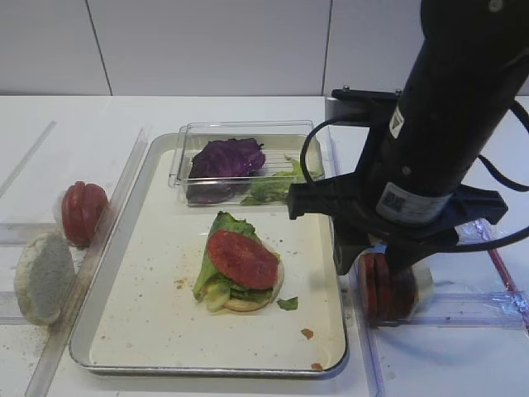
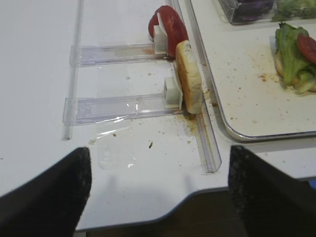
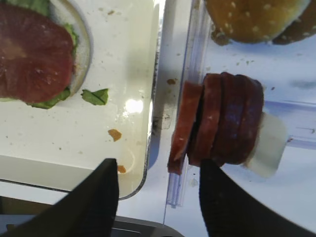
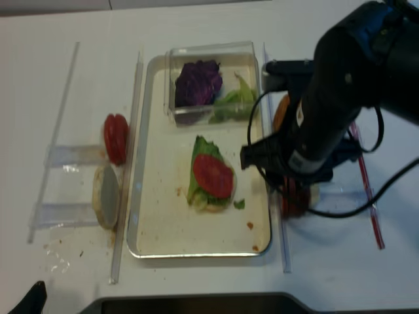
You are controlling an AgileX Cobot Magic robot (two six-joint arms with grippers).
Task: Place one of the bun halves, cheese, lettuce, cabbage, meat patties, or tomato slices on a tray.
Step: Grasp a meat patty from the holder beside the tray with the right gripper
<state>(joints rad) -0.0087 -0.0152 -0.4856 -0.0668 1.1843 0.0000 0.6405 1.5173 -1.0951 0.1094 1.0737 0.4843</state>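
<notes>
Just right of the large silver metal tray, the right gripper hovers with black fingers spread and empty above the upright row of pinkish-red, brown-rimmed meat patties, apparently needing to descend and pinch the outermost slice.

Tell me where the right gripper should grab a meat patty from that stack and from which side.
Take the end patty nearest the tray: it leans away from the other meat patties, leaving a gap. Probably come from above with the open right gripper, one finger in that gap, one on its tray-side face, pinching across its thickness.
</notes>
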